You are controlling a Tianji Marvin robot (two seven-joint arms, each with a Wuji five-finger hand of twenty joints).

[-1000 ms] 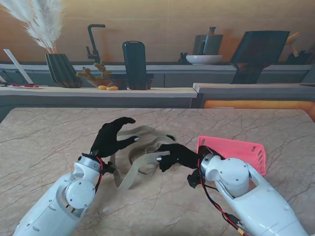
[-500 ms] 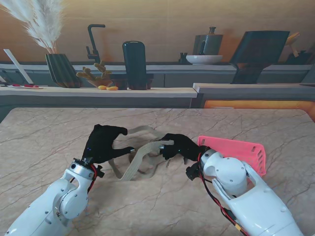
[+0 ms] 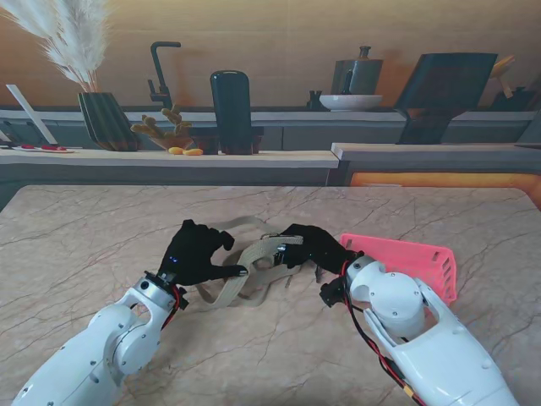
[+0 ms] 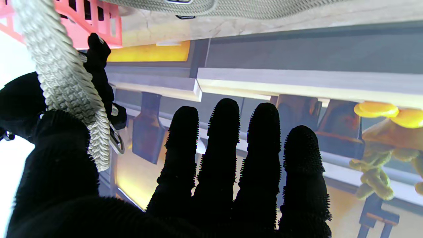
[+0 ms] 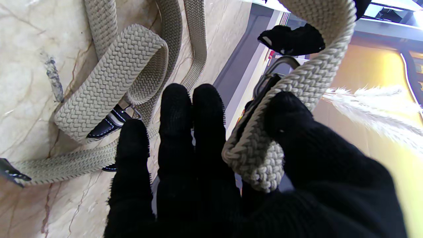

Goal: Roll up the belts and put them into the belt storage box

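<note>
From the stand, the limp beige woven fabric belt [image 3: 245, 266] sprawls mid-frame on the marble bench [image 3: 84, 237], its long run slanting lower left to upper right, pinched by right hand only, left hand [image 3: 196, 255] open, beside the pink slotted plastic storage box [image 3: 406, 258]; left wrist shows the thumb only touching a strand; right wrist shows the thumb pinning one, best gripped near the buckle.

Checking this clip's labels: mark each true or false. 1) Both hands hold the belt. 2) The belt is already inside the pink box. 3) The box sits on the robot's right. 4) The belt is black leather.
1) False: only the right hand grips the belt.
2) False: it lies on the table, outside the pink box.
3) True.
4) False: it is beige woven webbing.
</note>
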